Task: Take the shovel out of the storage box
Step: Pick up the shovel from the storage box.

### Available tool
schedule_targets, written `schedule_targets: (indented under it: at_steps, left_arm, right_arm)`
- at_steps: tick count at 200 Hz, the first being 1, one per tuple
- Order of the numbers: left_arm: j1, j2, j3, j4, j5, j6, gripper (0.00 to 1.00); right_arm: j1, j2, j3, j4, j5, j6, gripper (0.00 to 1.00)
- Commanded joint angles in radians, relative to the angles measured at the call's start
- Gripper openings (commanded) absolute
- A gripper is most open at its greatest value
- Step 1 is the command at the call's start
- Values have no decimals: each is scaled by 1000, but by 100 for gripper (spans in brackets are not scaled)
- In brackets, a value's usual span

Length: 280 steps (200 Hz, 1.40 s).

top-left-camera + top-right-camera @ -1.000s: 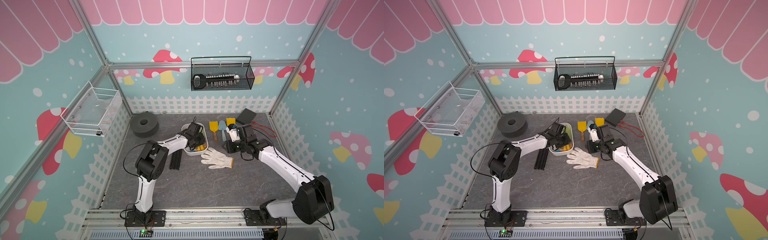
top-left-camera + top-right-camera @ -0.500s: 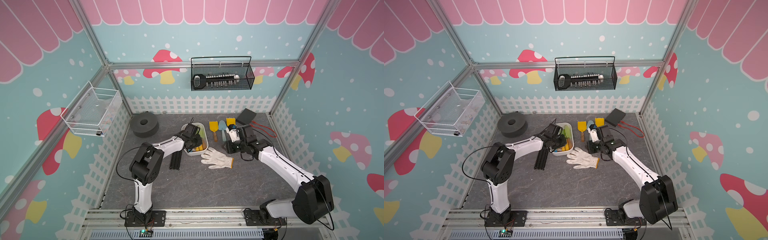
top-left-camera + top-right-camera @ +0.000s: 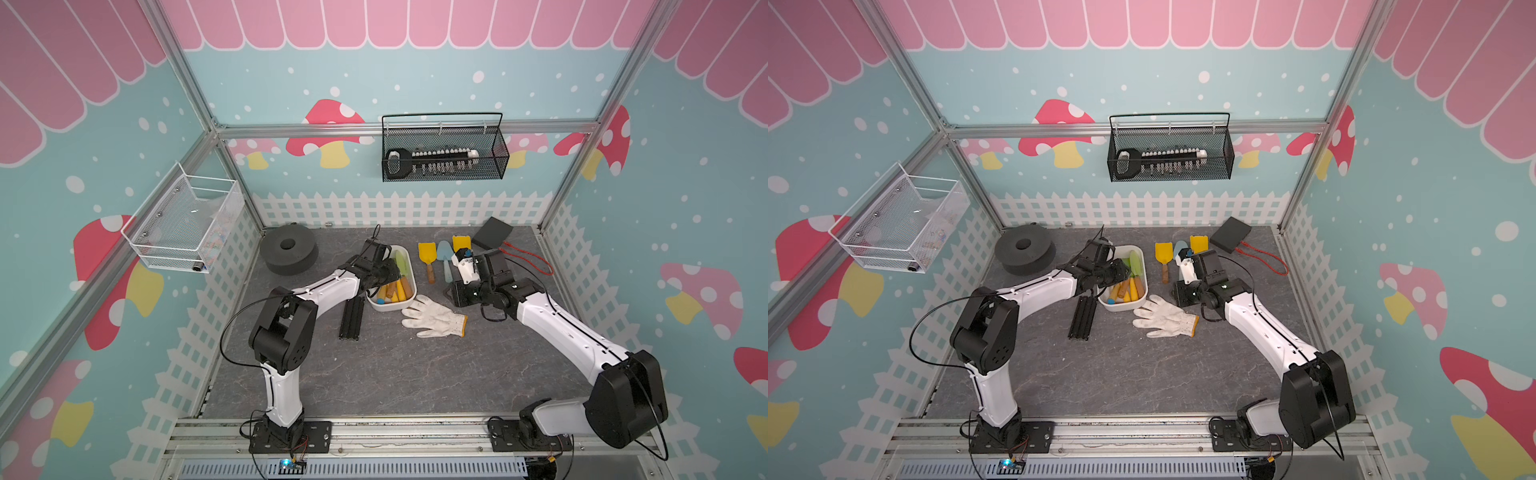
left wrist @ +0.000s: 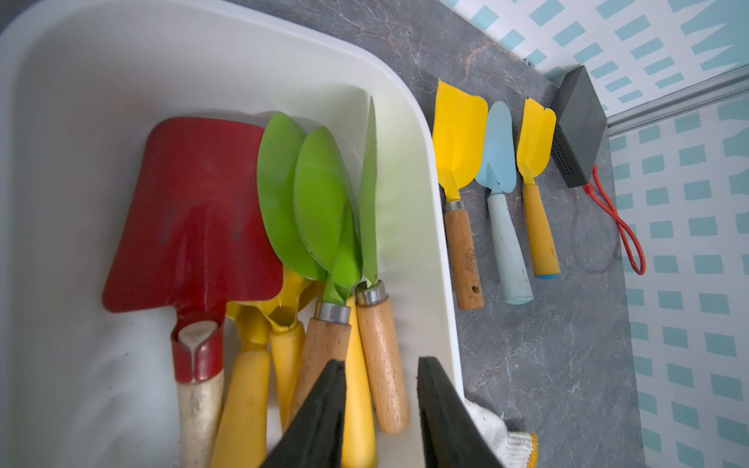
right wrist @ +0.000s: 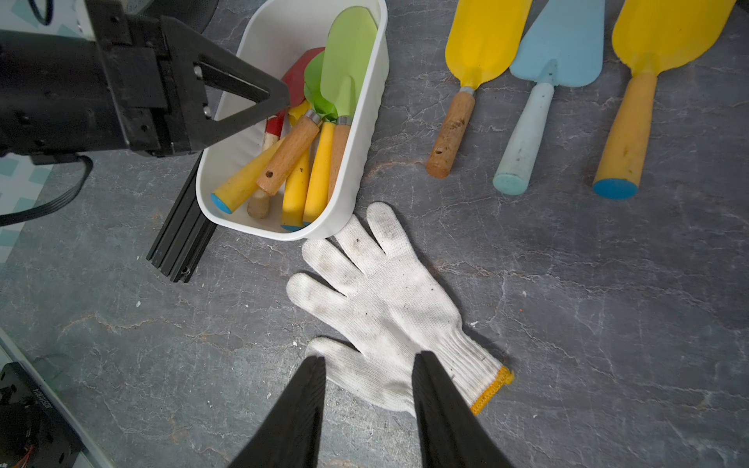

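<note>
We see left end effector (image 4: pixel 380 364) reopened over box (image 4: pixel 421 133), seemingly empty; shovel (image 4: pixel 385 332) not lifted yet, regrasp needed; right end effector (image 5: pixel 369 358) open above glove (image 5: pixel 381 300).

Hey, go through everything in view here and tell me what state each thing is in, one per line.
Storage box, upright on the table, several shovels inside.
Shovels in the box, piled together, none lifted.
Loose shovels, three lying flat beside the box.
Left claw, open over the handles in the box, empty.
Right claw, open above the glove, empty.
Glove, flat on the table.
Black basket, hung on the back wall, tool inside.
</note>
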Motion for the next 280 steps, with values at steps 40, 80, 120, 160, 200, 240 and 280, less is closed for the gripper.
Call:
schedule_targets:
  at_steps: [40,80,120,160,200,240,280]
  left_arm:
    - [9,58,18,160,47,92,36]
    - [14,111,72,141,28,99,31]
    - [24,184,151,109,38,118,29]
    - [40,237,213,85,55,115,27]
    - [49,253,245,64,55,129,14]
    - [49,226,234,61,57,144,0]
    - [48,147,184,70,31,164,0]
  right_arm:
    - [4,11,-6,13,-21,-8,42]
    - [4,10,-4,15,-31,-5,42]
    - [4,-3,-9,18,-36,-2,42]
    - [4,-3,-9,18,-38,-2,42]
    - [4,-5,-10,18,-44,-2,42]
    - [5,-4,-11,23,-39,-5,42]
    - [4,0,-12,23,-38,-8,42]
